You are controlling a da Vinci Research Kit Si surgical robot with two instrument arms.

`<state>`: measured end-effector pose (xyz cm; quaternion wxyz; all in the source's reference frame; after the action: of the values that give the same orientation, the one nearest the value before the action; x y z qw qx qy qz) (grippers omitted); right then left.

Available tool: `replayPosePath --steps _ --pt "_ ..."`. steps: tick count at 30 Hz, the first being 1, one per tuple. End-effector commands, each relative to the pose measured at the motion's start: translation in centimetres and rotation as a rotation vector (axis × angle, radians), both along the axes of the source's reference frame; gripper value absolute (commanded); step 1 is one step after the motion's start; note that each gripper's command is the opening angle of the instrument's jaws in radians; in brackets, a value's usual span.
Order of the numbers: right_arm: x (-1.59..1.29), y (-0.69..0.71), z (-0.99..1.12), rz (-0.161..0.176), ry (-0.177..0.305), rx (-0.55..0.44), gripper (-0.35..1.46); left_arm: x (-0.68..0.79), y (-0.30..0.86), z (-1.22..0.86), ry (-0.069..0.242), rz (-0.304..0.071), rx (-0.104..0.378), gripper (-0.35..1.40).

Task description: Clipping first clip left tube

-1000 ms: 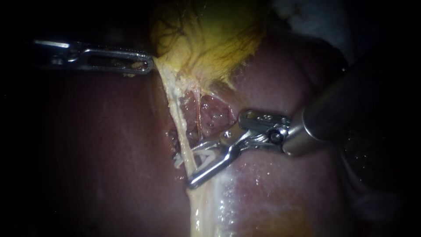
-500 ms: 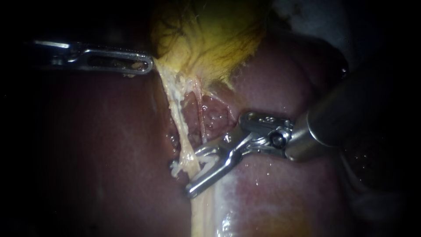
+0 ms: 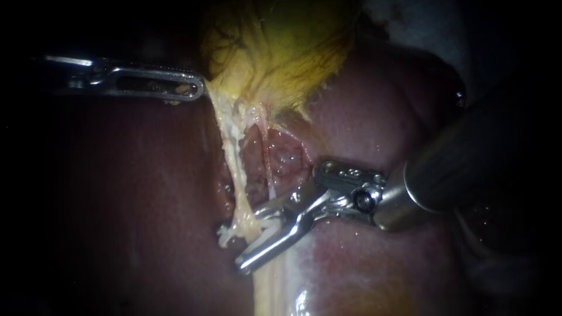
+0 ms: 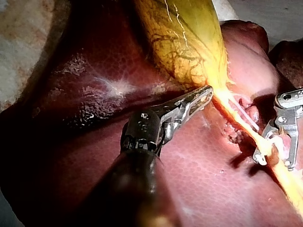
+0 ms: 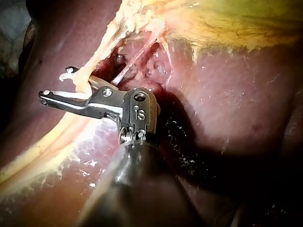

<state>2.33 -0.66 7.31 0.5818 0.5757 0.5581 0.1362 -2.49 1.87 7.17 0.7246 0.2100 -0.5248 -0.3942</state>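
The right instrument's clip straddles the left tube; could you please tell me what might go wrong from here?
1. The thin right tube runs close beside the right instrument and its clip; closing could catch it along with the left tube.
2. The left instrument holds the gallbladder taut, so the stretched left tube might tear or slip free.
3. The lower jaw lies close to the liver and could scrape it.

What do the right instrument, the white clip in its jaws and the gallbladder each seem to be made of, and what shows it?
The right instrument looks like polished metal: silvery, bright glints along its jaws. The clip is probably plastic: matte white, no metallic shine, though too small to be sure. The gallbladder is soft wet tissue: yellow-green, with dark branching lines.
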Motion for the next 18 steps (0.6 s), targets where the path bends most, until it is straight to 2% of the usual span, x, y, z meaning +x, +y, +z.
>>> replayPosePath --steps 1,11,14,16,18 --pt "0.00 0.00 0.01 0.000 0.000 0.000 0.42 0.00 0.00 0.00 0.000 0.000 0.000 -0.35" --pt "-0.01 0.02 0.05 -0.001 -0.003 0.004 0.01 0.00 0.00 0.00 0.000 0.000 0.000 -0.35" --pt "-0.01 0.04 0.07 0.003 0.006 -0.010 -0.14 0.00 0.00 0.00 0.000 0.000 0.000 -0.35" --pt "-0.02 0.05 0.08 0.011 0.009 -0.020 -0.32 0.00 0.00 0.00 0.000 0.000 0.000 -0.35" --pt "-0.02 0.07 0.09 0.024 0.000 -0.022 -0.35 0.00 0.00 0.00 0.000 0.000 0.000 -0.35"
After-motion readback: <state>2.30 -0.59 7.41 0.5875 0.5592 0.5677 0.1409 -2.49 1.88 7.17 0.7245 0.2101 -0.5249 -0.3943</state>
